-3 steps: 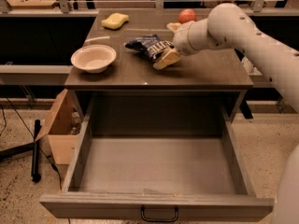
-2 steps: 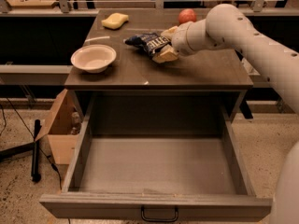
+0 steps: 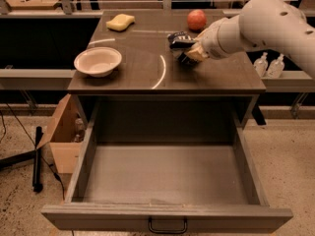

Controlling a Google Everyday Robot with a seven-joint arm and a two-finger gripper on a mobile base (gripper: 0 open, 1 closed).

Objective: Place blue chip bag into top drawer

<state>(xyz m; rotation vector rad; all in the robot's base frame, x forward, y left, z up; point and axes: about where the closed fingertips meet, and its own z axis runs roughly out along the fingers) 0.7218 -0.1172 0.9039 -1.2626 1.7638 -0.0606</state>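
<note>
The blue chip bag point(image 3: 178, 40), dark blue foil with white lettering, is held in my gripper point(image 3: 189, 53) a little above the right half of the dark countertop point(image 3: 133, 63). The gripper comes in from the right on the white arm and is shut on the bag's lower right side, hiding part of it. The top drawer point(image 3: 167, 216) stands pulled fully open below the counter, its inside bare, with a small dark handle point(image 3: 167, 225) at the centre of its front panel. The bag is behind and above the drawer's opening.
A white bowl point(image 3: 97, 60) sits at the counter's left front. A yellow sponge point(image 3: 120, 22) lies at the back left and a red apple point(image 3: 196, 19) at the back right. A cardboard box point(image 3: 61, 132) stands on the floor left of the drawer. Two bottles point(image 3: 268, 65) stand at right.
The gripper has closed on the bag and carried it to the right and slightly up off the counter, from near the counter's middle toward the apple's side.
</note>
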